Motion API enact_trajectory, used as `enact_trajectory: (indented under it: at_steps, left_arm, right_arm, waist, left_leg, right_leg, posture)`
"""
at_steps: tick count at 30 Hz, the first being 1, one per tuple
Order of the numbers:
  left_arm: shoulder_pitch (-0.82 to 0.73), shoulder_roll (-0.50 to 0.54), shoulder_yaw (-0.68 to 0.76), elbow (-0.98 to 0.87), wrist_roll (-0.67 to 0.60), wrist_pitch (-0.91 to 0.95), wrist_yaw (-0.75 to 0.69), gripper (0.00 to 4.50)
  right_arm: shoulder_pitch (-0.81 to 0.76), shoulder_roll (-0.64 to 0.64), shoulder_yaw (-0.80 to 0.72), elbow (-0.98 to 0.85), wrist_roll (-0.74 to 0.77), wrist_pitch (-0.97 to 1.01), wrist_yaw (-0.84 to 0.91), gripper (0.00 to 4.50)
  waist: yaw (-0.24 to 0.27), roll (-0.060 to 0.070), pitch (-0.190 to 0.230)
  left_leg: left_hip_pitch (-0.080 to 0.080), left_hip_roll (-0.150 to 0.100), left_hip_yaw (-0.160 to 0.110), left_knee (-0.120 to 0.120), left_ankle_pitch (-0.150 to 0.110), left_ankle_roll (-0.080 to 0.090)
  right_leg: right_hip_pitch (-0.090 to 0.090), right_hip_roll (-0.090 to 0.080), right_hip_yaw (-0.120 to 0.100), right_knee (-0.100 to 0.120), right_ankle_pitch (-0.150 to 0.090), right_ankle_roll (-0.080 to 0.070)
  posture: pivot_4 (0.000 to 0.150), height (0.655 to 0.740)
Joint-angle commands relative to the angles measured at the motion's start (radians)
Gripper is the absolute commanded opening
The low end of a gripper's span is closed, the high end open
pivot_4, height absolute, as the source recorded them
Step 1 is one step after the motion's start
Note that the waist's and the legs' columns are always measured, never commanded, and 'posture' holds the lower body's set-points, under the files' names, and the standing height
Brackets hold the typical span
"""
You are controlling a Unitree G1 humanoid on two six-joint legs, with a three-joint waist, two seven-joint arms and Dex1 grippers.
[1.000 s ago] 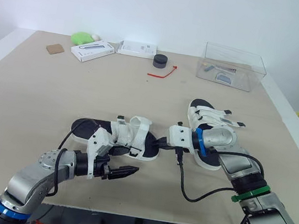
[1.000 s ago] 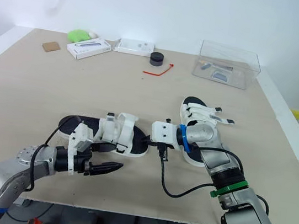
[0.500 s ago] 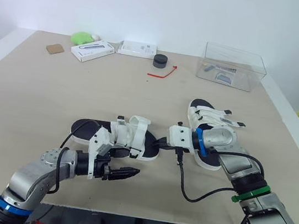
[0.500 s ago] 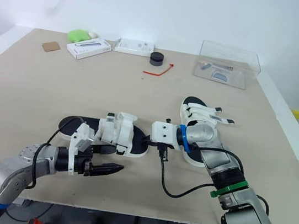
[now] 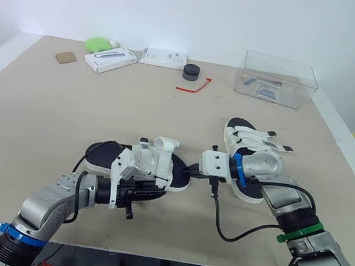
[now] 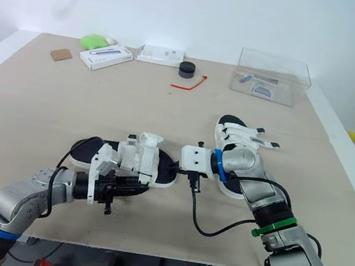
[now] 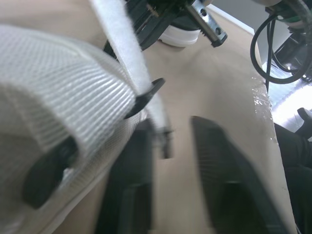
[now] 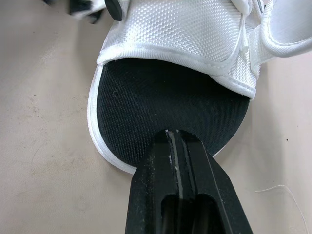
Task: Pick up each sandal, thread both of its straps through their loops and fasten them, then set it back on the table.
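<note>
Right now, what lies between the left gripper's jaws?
A white strap end of the sandal hangs between the open jaws, seen in the left wrist view.

The setting is a test laboratory, indicated by a bare beige counter (image 5: 48, 108) set against a plain white wall (image 5: 182, 8), with unrelated loose items lying along its far edge: a clear plastic box (image 5: 277, 79), two white cartons (image 5: 109, 60), a black puck (image 5: 190, 73) and a red tie (image 5: 192, 86).
</note>
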Motion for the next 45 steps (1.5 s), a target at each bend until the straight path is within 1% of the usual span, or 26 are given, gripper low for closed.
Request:
enact_trajectory:
  at_steps: [1, 8, 12, 14, 18, 26, 29, 32, 33, 34, 35, 38, 40, 41, 42, 43, 45]
  left_arm:
    - [-0.004, 0.016, 0.022, -0.019, -0.035, 0.012, -0.032, 0.03]
    - [0.066, 0.087, 0.023, -0.071, -0.072, 0.043, -0.093, 0.03]
    - [0.140, 0.122, 0.030, -0.129, -0.098, 0.054, -0.102, 0.03]
    - [0.174, 0.121, 0.044, -0.151, -0.124, 0.067, -0.086, 0.03]
    - [0.198, 0.126, 0.062, -0.173, -0.149, 0.077, -0.074, 0.03]
    - [0.255, 0.193, 0.085, -0.245, -0.235, 0.124, -0.113, 0.03]
    - [0.269, 0.209, 0.084, -0.251, -0.233, 0.118, -0.113, 0.03]
    - [0.265, 0.226, 0.090, -0.251, -0.196, 0.077, -0.116, 0.03]
    - [0.262, 0.233, 0.094, -0.254, -0.194, 0.064, -0.124, 0.35]
    - [0.261, 0.244, 0.095, -0.259, -0.174, 0.031, -0.141, 0.54]
    - [0.261, 0.257, 0.097, -0.265, -0.154, -0.002, -0.163, 0.87]
    - [0.273, 0.301, 0.101, -0.268, -0.049, -0.154, -0.232, 2.17]
    - [0.287, 0.335, 0.105, -0.244, 0.045, -0.301, -0.289, 2.98]
    - [0.290, 0.348, 0.111, -0.221, 0.101, -0.399, -0.316, 3.19]
    - [0.289, 0.365, 0.119, -0.186, 0.171, -0.530, -0.352, 3.19]
    - [0.287, 0.376, 0.125, -0.161, 0.215, -0.617, -0.374, 3.19]
    - [0.256, 0.364, 0.130, -0.094, 0.303, -0.824, -0.386, 3.19]
  right_arm:
    - [0.026, -0.029, 0.024, 0.042, -0.060, 0.032, 0.010, 0.00]
    - [0.018, -0.025, 0.027, 0.051, -0.060, 0.030, 0.010, 0.00]
    - [0.019, -0.026, 0.027, 0.052, -0.059, 0.030, 0.010, 0.00]
    - [0.018, -0.026, 0.028, 0.052, -0.059, 0.031, 0.011, 0.00]
    - [0.020, -0.027, 0.027, 0.051, -0.058, 0.032, 0.011, 0.00]
    - [0.015, -0.024, 0.029, 0.058, -0.060, 0.030, 0.015, 0.00]
    - [0.015, -0.025, 0.030, 0.058, -0.060, 0.029, 0.016, 0.00]
    - [0.014, -0.025, 0.030, 0.060, -0.060, 0.028, 0.018, 0.00]
    - [0.014, -0.025, 0.030, 0.059, -0.060, 0.027, 0.020, 0.00]
    - [0.013, -0.025, 0.031, 0.061, -0.061, 0.026, 0.020, 0.00]
    - [0.011, -0.024, 0.031, 0.064, -0.061, 0.025, 0.020, 0.00]
    - [0.008, -0.022, 0.031, 0.067, -0.061, 0.024, 0.021, 0.00]
    - [0.008, -0.023, 0.031, 0.069, -0.061, 0.022, 0.022, 0.00]
    - [0.008, -0.023, 0.031, 0.070, -0.061, 0.020, 0.023, 0.00]
    - [0.008, -0.024, 0.031, 0.071, -0.062, 0.017, 0.024, 0.00]
    - [0.008, -0.024, 0.032, 0.072, -0.062, 0.016, 0.025, 0.00]
    - [0.007, -0.024, 0.031, 0.075, -0.062, 0.013, 0.027, 0.00]
  waist:
    - [0.000, 0.000, 0.000]
    - [-0.002, 0.000, 0.000]
    - [-0.001, 0.000, 0.000]
    - [-0.001, 0.001, 0.000]
    - [0.000, 0.001, 0.001]
    - [0.000, 0.001, 0.001]
    - [0.000, 0.001, 0.001]
    - [0.000, 0.001, 0.001]
    - [0.000, 0.001, 0.001]
    - [0.000, 0.001, 0.001]
    - [0.000, 0.001, 0.001]
    - [0.000, 0.002, 0.001]
    - [0.000, 0.002, 0.001]
    - [0.000, 0.002, 0.001]
    - [0.000, 0.002, 0.001]
    - [0.000, 0.002, 0.002]
    - [0.001, 0.003, 0.002]
  left_leg:
    - [0.000, 0.000, 0.000, 0.000, 0.000, 0.000]
    - [0.000, 0.001, 0.000, -0.001, -0.001, 0.000]
    - [0.000, 0.001, 0.000, -0.001, -0.001, 0.000]
    - [0.000, 0.001, 0.000, -0.001, -0.001, 0.000]
    - [0.000, 0.001, -0.001, 0.000, -0.001, 0.000]
    - [0.000, 0.001, 0.000, -0.001, -0.001, -0.001]
    - [0.000, 0.001, 0.000, -0.001, -0.001, -0.001]
    - [0.000, 0.001, 0.000, -0.001, -0.002, -0.001]
    - [0.000, 0.001, 0.000, -0.001, -0.002, -0.001]
    - [0.000, 0.001, 0.000, -0.001, -0.002, -0.001]
    - [0.000, 0.001, 0.000, -0.001, -0.002, -0.001]
    - [0.000, 0.001, 0.000, -0.001, -0.002, -0.001]
    - [0.000, 0.001, 0.000, -0.001, -0.002, -0.001]
    - [0.000, 0.001, 0.000, -0.001, -0.002, -0.001]
    - [0.000, 0.001, 0.000, -0.001, -0.002, -0.001]
    - [0.000, 0.001, 0.000, -0.001, -0.002, -0.001]
    - [-0.001, 0.001, 0.000, -0.001, -0.002, -0.001]
  right_leg:
    - [0.000, 0.000, 0.000, 0.000, 0.000, 0.000]
    - [-0.001, 0.000, 0.000, -0.001, 0.000, 0.000]
    - [-0.001, -0.001, 0.000, -0.001, -0.001, -0.001]
    - [-0.001, -0.002, 0.000, -0.001, -0.001, -0.001]
    - [-0.001, -0.002, -0.001, -0.001, -0.001, -0.001]
    - [-0.001, -0.002, -0.001, -0.001, -0.001, -0.001]
    - [-0.001, -0.002, -0.001, -0.001, -0.001, -0.001]
    - [-0.001, -0.002, -0.001, -0.001, -0.002, -0.001]
    - [-0.001, -0.002, -0.001, -0.001, -0.002, -0.002]
    - [-0.002, -0.002, -0.001, -0.001, -0.002, -0.002]
    - [-0.002, -0.002, -0.001, -0.001, -0.002, -0.002]
    - [-0.002, -0.002, -0.001, -0.001, -0.002, -0.002]
    - [-0.002, -0.002, -0.001, -0.001, -0.002, -0.002]
    - [-0.002, -0.003, -0.001, -0.001, -0.002, -0.002]
    - [-0.002, -0.003, -0.001, -0.001, -0.002, -0.002]
    - [-0.002, -0.003, -0.001, -0.001, -0.002, -0.002]
    - [-0.003, -0.004, -0.001, -0.001, -0.002, -0.002]
  posture:
    - [0.150, 0.7400]
    - [0.150, 0.7400]
    - [0.150, 0.7400]
    - [0.150, 0.7400]
    - [0.150, 0.7400]
    - [0.150, 0.7400]
    - [0.150, 0.7400]
    - [0.150, 0.7400]
    - [0.150, 0.7400]
    - [0.150, 0.7400]
    - [0.150, 0.7400]
    - [0.150, 0.7400]
    - [0.150, 0.7400]
    - [0.150, 0.7400]
    - [0.150, 0.7400]
    - [0.150, 0.7400]
    - [0.150, 0.7400]
